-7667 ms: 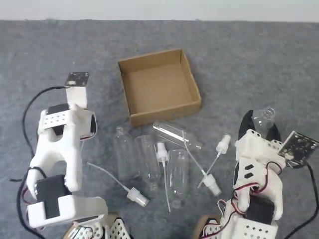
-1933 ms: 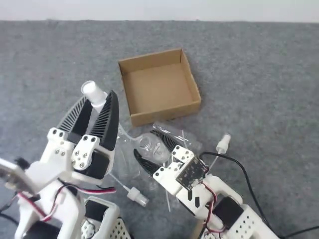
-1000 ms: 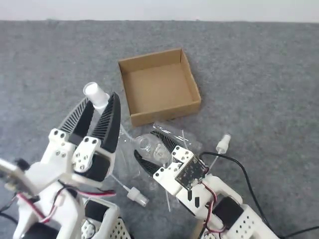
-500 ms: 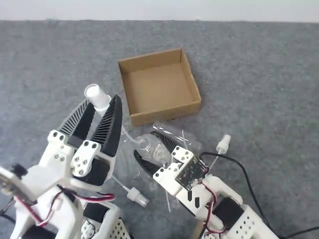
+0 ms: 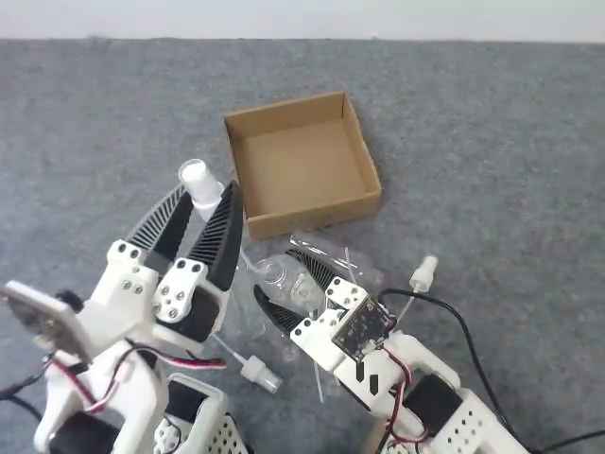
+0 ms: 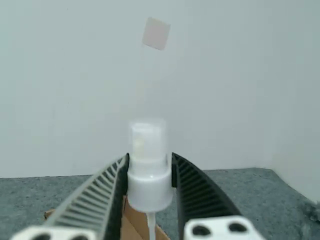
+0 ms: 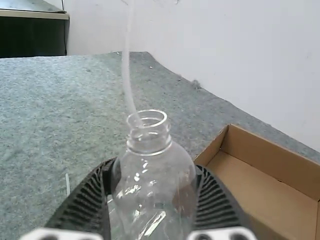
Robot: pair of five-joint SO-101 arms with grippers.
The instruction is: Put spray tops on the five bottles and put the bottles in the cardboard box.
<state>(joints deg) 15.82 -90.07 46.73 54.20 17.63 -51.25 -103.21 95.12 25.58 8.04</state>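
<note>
My left gripper (image 5: 205, 191) is shut on a white spray top (image 5: 196, 177), held up beside the cardboard box (image 5: 302, 161). The same spray top (image 6: 148, 172) sits upright between the black fingers (image 6: 197, 187). Its thin dip tube (image 7: 128, 80) hangs down into the open neck of a clear bottle (image 7: 151, 175). My right gripper (image 7: 152, 171) is shut on that bottle (image 5: 288, 282) and holds it neck up just in front of the box (image 7: 272, 172), which has nothing inside.
Other clear bottles (image 5: 331, 252) lie on the grey carpet under and beside the right arm. One loose spray top (image 5: 423, 272) lies to the right of it, another (image 5: 260, 372) between the two arm bases.
My left gripper has carried the spray top to the right, closer to the box and to the held bottle. The right arm and its bottle have moved left to the front of the box.
</note>
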